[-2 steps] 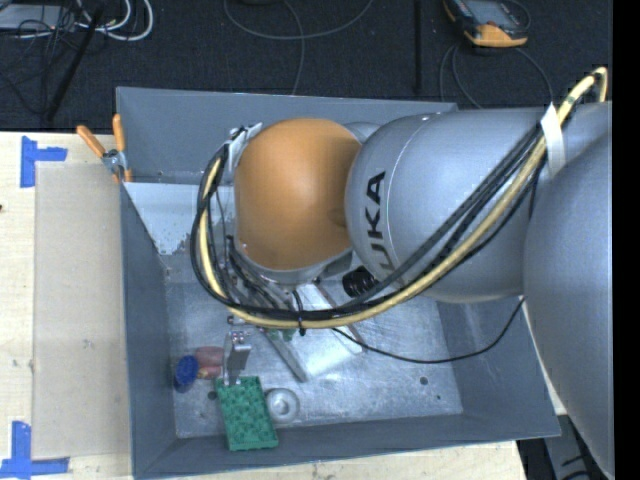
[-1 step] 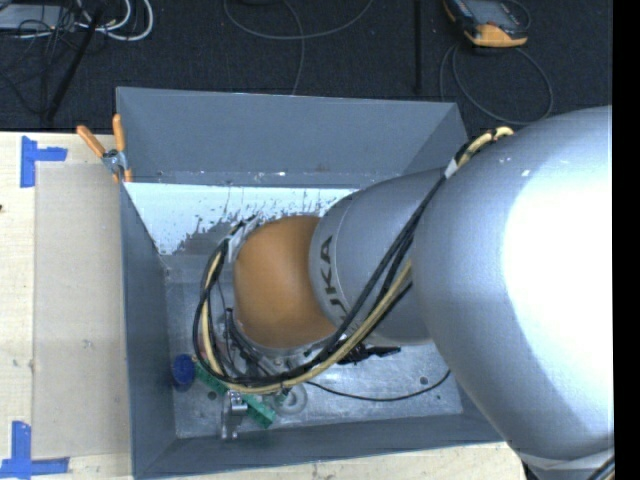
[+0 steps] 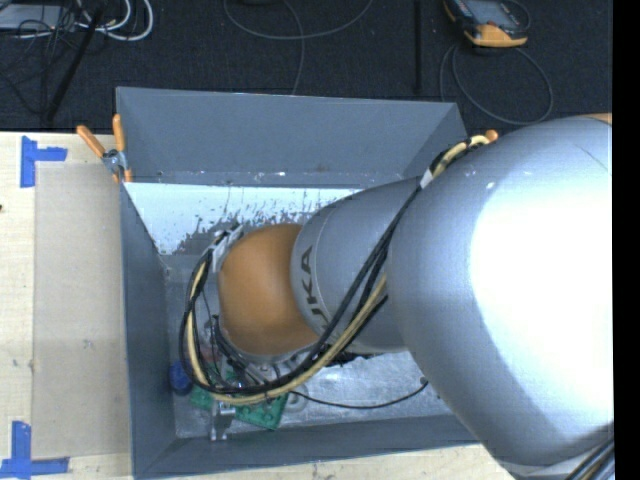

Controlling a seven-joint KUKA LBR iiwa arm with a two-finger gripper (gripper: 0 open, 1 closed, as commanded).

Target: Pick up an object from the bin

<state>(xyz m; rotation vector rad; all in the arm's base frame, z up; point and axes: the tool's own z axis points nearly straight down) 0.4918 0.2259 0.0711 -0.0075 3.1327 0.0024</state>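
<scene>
One gripper (image 3: pixel 224 420) is reaching down into the near left corner of the grey bin (image 3: pixel 290 138). It is sitting very low, close to the floor. The wrist is partly hiding it, so I cannot tell if it is open or closed, or if it is holding anything.

A flat green thing (image 3: pixel 262 414) is lying right by it and poking out toward the near wall. A small blue thing (image 3: pixel 180 378) is lying just beside it on the left, close to the left wall.

Above the gripper, the round orange cover (image 3: pixel 255 288) is blocking the middle of the bin. Black and yellow cables (image 3: pixel 196 313) are looping around it. Behind that, the big silver arm (image 3: pixel 480 298) is coming in from the right and covering much of the bin floor.

I am thinking the job is only partly done. The reaching down is looking finished, but nothing is looking lifted. I am guessing the green thing is the one to pick, since it is lying nearest. Grabbing it and lifting it out are not done yet.
</scene>
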